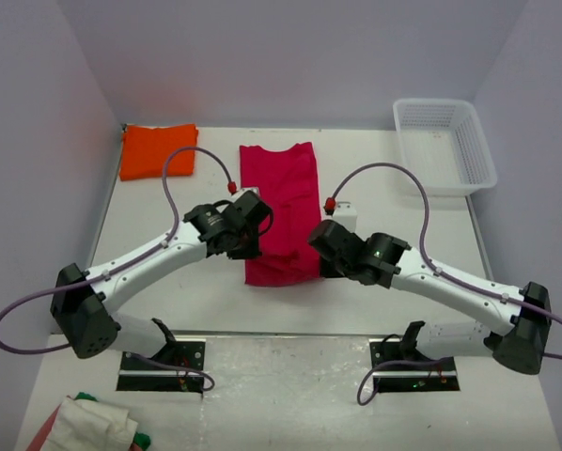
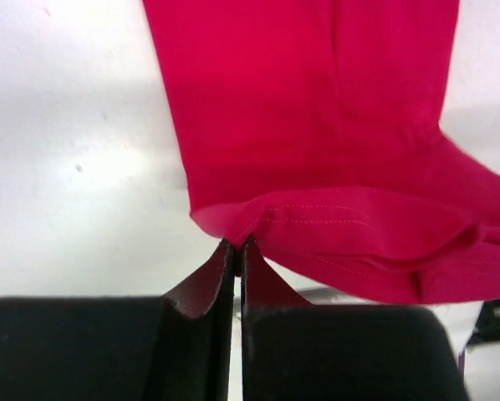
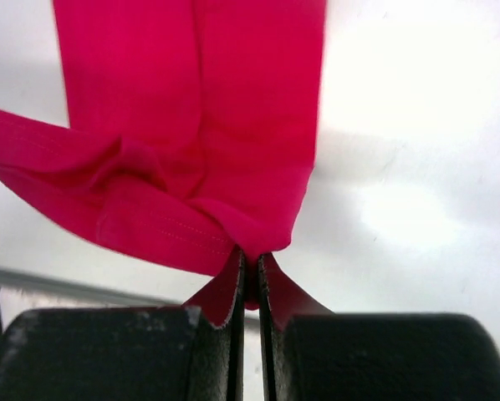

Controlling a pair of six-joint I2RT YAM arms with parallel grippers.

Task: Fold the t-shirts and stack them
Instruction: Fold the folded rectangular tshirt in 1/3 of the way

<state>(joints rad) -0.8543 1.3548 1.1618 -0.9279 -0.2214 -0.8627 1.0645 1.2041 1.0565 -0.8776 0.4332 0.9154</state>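
Between left hand (image 2: 237, 251), right hand (image 3: 250, 261): red t-shirt (image 1: 283, 197), pinched.

Layout across the surface (image 1: 215, 301)
The long shirt (image 1: 279, 188) lies in the middle; folded shirt (image 1: 158, 150) at far left; basket (image 1: 445, 188) at far right.

Right gripper (image 3: 251, 263) pinched tight on a corner of the red t-shirt (image 3: 191, 125), cloth bunched above white table (image 3: 417, 167).
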